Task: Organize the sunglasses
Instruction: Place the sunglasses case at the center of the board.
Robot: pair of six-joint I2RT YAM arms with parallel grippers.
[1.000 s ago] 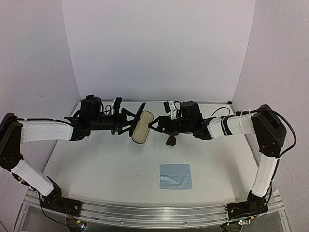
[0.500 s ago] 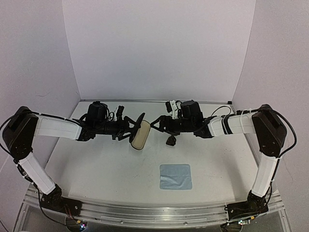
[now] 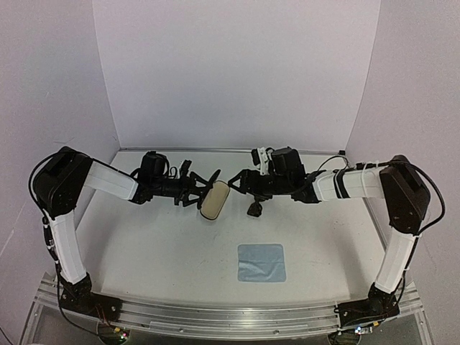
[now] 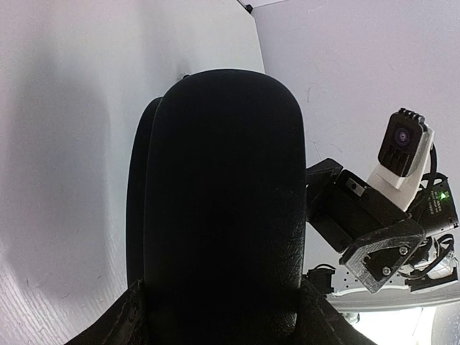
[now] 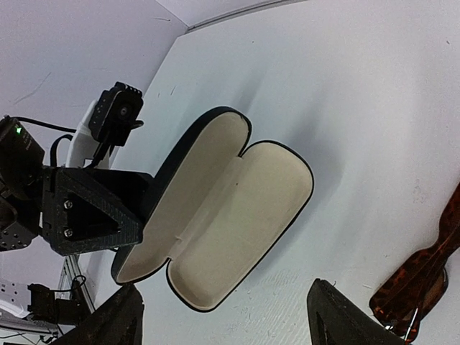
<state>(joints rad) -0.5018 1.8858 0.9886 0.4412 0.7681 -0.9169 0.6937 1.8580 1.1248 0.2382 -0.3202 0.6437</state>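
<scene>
Black case (image 3: 214, 200) gripped in left claw (image 3: 205, 191), right claw (image 3: 233, 184) agape, sunglasses (image 3: 254, 210) beside, cloth (image 3: 261, 261) nearer

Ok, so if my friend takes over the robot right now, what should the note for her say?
Left gripper: shut on the open case, tan lining showing.
Right gripper: open, empty, close to the case.
Sunglasses: on the table near the right gripper, not in the case.
Blue cloth: flat, nearer the front.
Done: case opened.
To do: put the sunglasses in, close the case.
</scene>
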